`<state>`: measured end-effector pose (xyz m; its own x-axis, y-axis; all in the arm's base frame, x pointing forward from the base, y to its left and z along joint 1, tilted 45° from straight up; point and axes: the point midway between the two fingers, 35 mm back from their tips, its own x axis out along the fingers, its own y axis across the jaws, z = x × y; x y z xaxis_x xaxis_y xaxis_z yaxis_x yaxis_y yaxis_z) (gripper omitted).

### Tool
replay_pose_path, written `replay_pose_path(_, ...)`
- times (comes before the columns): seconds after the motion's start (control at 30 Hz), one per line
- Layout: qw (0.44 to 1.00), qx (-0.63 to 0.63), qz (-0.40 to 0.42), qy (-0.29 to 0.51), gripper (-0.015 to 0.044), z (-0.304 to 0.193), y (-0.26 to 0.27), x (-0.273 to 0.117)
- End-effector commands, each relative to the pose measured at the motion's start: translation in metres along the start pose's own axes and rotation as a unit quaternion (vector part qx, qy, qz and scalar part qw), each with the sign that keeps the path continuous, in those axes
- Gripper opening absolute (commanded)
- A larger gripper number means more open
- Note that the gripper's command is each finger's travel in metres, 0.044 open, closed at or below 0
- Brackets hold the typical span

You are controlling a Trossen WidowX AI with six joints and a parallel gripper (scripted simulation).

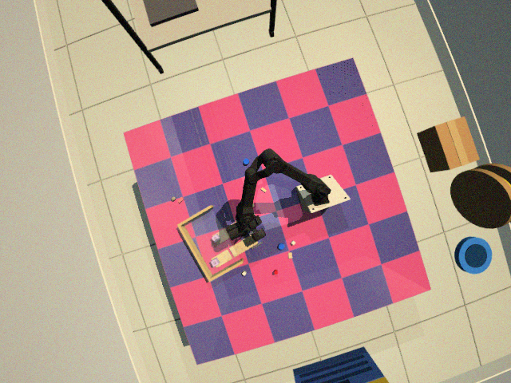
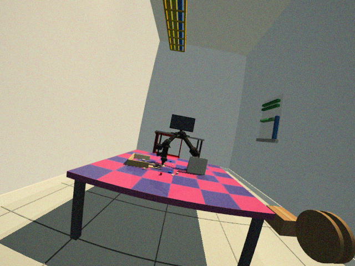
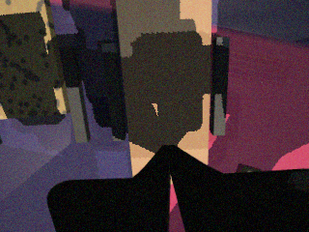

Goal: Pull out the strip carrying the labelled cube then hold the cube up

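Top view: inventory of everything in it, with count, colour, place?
Tray: 1, tan, three-sided, left of arm
Cubes: 2, pale purple, inside tray
Blue discs: 2, either side of arm
Red bit: 1, below arm
Small scraps: several, cream, pink, grey, scattered
Table: 1, pink-purple check, under all
Bin: 1, blue, floor right
Base plate: 1, white, under arm
Arm: 1, black, mid-table

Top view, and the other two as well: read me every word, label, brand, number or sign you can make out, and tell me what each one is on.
No readable text in any view.
Pale cube by the frame's corner: faint mark on top, too small to read.
Second pale cube: too blurred to tell whether it bears a mark.
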<state>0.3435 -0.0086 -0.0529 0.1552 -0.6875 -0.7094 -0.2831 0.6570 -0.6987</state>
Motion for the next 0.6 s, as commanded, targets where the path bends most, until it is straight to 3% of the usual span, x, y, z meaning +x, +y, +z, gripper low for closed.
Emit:
replay_pose_path(0.0,1.000,-0.005,-0.001,0.011,0.0000,-0.013,0.000,0.005)
replay_pose_path(0.57,1.000,-0.005,-0.001,0.012,0.0000,-0.039,0.000,0.005)
